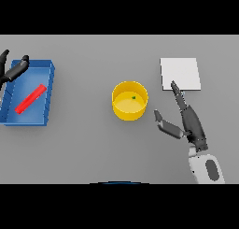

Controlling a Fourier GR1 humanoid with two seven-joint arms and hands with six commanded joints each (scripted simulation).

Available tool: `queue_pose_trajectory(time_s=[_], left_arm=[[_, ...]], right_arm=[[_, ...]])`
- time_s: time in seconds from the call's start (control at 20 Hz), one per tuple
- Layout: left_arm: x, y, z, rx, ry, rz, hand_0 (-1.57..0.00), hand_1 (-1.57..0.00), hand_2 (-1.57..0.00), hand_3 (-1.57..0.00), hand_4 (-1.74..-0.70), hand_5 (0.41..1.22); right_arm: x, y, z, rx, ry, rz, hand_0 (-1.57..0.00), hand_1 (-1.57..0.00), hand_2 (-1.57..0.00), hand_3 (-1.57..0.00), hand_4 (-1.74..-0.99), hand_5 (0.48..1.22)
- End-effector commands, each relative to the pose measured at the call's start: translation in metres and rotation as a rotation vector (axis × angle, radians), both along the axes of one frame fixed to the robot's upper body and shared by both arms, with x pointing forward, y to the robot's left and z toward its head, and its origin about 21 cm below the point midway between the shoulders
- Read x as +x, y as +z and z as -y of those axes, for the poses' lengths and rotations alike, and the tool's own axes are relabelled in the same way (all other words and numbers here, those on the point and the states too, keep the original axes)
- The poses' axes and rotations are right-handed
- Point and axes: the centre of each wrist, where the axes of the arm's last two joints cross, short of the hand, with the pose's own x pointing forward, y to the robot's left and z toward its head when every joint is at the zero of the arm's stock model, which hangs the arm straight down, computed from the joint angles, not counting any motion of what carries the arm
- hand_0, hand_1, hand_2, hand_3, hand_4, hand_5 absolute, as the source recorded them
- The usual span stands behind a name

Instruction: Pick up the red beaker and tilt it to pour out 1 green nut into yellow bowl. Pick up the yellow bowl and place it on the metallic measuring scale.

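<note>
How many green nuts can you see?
1. The green nut sits inside the yellow bowl, toward its far right. More could be hidden inside the red beaker lying in the blue bin.

The left hand [13, 70] at the upper left of the frame is cut by the picture's left edge, so only its fingers show and its arm is out of sight; those fingers cover the far left corner of the blue tray [50, 90], whose left side also runs off the frame; the green nut [134, 97] inside the yellow bowl [130, 100] is a speck too small to make out its shape; the right hand [186, 118] overlaps the lower edge of the measuring scale [180, 73] with a fingertip.
</note>
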Motion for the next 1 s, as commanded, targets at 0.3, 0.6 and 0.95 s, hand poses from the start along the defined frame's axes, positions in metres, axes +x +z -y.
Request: queue_pose_trajectory(time_s=[0.3,0.6,0.95], left_arm=[[0.002,0.002,0.007,-0.033,-0.007,0.021,-0.01,-0.01,-0.01,0.0,-0.72,0.664],[-0.001,-0.005,0.009,-0.041,-0.024,0.006,0.0,0.0,0.0,0.0,-0.71,0.68],[-0.003,-0.003,0.004,-0.052,-0.021,0.01,0.0,0.0,0.0,0.0,-0.72,0.688]], right_arm=[[0.04,0.039,-0.014,-0.56,0.298,0.053,0.0,0.0,0.0,0.0,-1.22,0.701],[0.067,0.054,-0.034,-0.941,0.562,0.141,0.0,0.0,0.0,0.0,-1.216,0.706],[0.089,0.047,-0.063,-1.168,0.738,0.12,0.0,0.0,0.0,0.0,-1.223,0.704]])
